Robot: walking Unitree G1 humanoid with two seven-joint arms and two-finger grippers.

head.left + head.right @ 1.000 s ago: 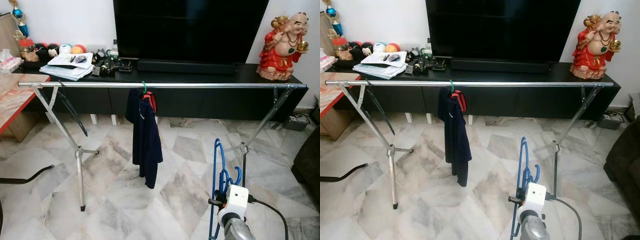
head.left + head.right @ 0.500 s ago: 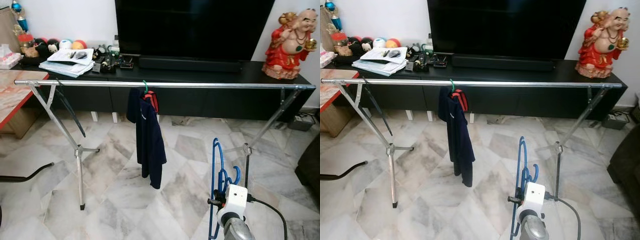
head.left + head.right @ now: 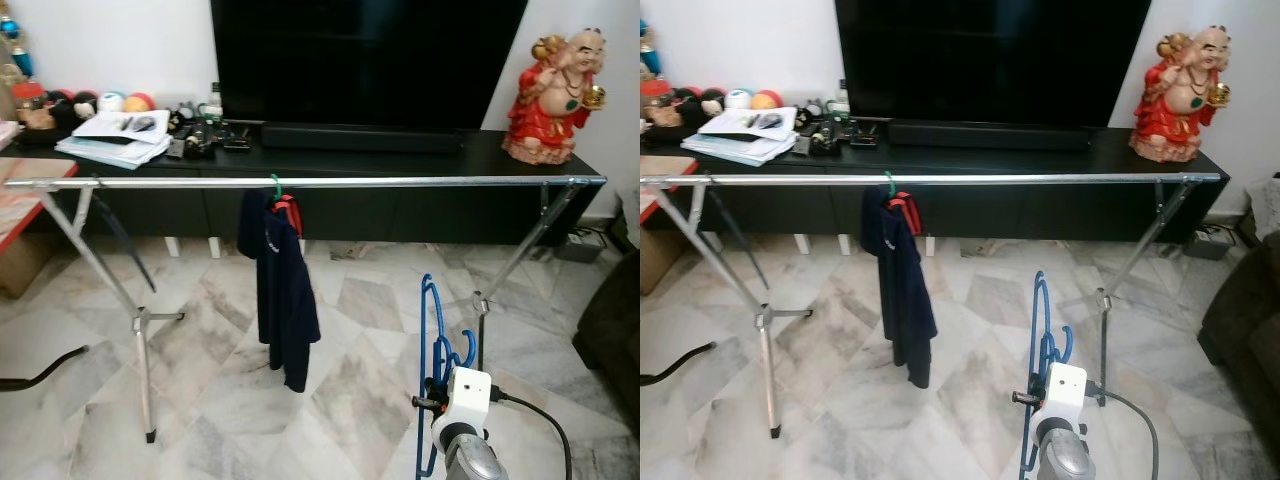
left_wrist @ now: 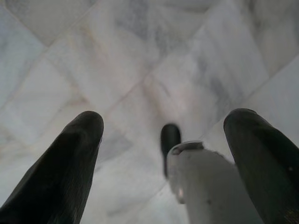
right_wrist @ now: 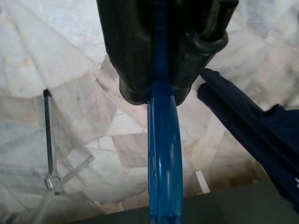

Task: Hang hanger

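Right wrist view: our right pincer [image 5: 156, 88] clenched on blue hanger [image 5: 163, 154], carried upright below the rail [image 3: 400, 182] for hooking; left pincer [image 4: 163, 135] released, idle.

marble floor [image 3: 220, 350] carries clothes rack [image 3: 300, 183]; cable [image 3: 40, 368] alongside.

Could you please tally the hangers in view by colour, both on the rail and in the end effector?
Blue hanger, held low by the right end effector: 1
Green hanger, on the rail carrying the navy shirt: 1
Dark hanger, at the left end of the rail: 1
Total: 3
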